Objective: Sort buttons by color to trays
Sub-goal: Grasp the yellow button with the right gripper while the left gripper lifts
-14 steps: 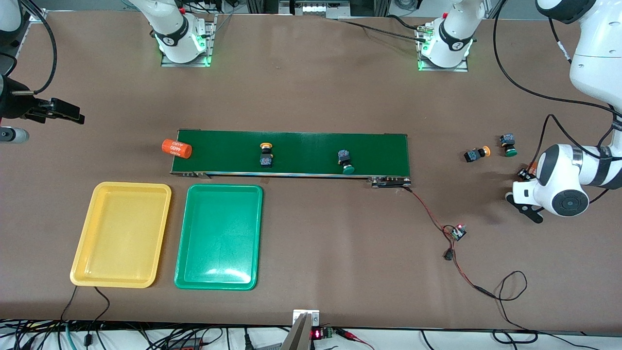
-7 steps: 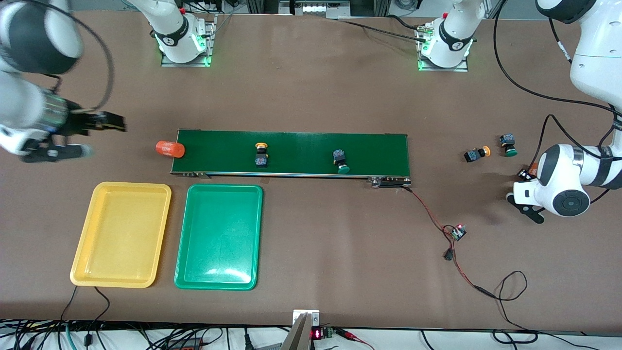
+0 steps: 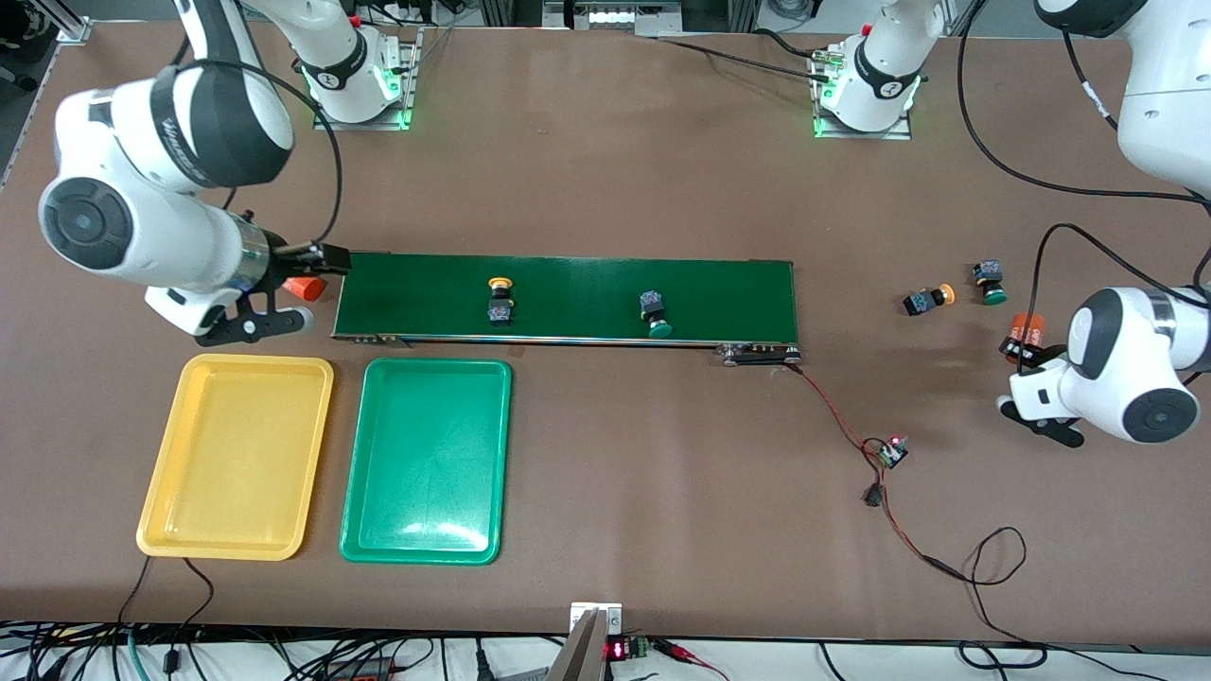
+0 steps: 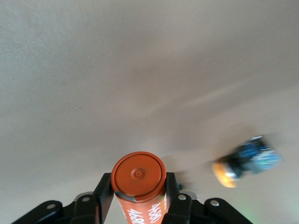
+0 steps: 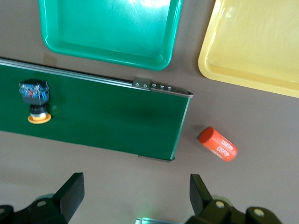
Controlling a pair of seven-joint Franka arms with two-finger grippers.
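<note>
We have our left gripper (image 4: 139,200) pinching an orange cylinder (image 4: 140,186) over the table at the left arm's end, beside a yellow button (image 3: 927,300) and a green button (image 3: 990,282). Our right gripper (image 5: 133,196), fingers spread and empty, hangs over the conveyor belt (image 3: 568,298) end. Two more buttons (image 3: 499,303) ride the belt. These look light, hard and tippy; we judge the blocky black body the best hold. Both trays (image 3: 151,511) hold nothing.
</note>
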